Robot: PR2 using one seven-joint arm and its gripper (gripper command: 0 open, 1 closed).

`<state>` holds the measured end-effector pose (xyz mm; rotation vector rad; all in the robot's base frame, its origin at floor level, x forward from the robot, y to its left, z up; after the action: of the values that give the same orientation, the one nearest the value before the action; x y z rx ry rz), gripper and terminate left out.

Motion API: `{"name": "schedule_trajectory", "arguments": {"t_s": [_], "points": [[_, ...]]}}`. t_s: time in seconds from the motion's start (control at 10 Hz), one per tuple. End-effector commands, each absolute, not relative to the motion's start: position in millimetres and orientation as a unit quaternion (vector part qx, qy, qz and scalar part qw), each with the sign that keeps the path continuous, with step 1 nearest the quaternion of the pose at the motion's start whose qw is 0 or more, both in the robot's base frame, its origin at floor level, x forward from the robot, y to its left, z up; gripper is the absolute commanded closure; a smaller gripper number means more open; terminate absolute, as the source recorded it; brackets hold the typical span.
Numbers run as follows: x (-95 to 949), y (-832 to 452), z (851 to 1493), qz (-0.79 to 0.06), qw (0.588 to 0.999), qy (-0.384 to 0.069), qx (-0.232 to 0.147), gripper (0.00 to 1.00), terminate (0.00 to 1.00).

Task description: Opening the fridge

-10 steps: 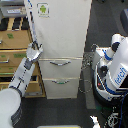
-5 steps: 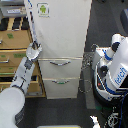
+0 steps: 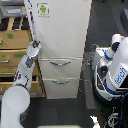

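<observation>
The tall white fridge fills the middle of the exterior view. Its big upper door carries a small green-and-white sticker. Below are two drawers with curved silver handles, the upper handle and the lower handle. My white arm rises from the lower left. My gripper is at the left edge of the upper door, just above the drawers, and seems to touch that edge. The fingers are too small to tell whether they are open or shut.
A tan wooden drawer cabinet stands close on the exterior view's left of the fridge, right behind my arm. A second white robot with cables stands at the exterior view's right. The floor is dark.
</observation>
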<state>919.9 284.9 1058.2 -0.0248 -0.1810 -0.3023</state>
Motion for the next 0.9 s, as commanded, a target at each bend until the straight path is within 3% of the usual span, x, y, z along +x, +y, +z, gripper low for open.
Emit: {"name": "schedule_trajectory", "arguments": {"t_s": [0.1, 0.9], "points": [[919.6, 207.6, 1051.9, -0.194, 0.977, -0.083, -0.021, 1.0, 0.0], [880.3, 225.0, 1037.7, -0.197, 0.977, -0.069, -0.043, 1.0, 0.0]]}}
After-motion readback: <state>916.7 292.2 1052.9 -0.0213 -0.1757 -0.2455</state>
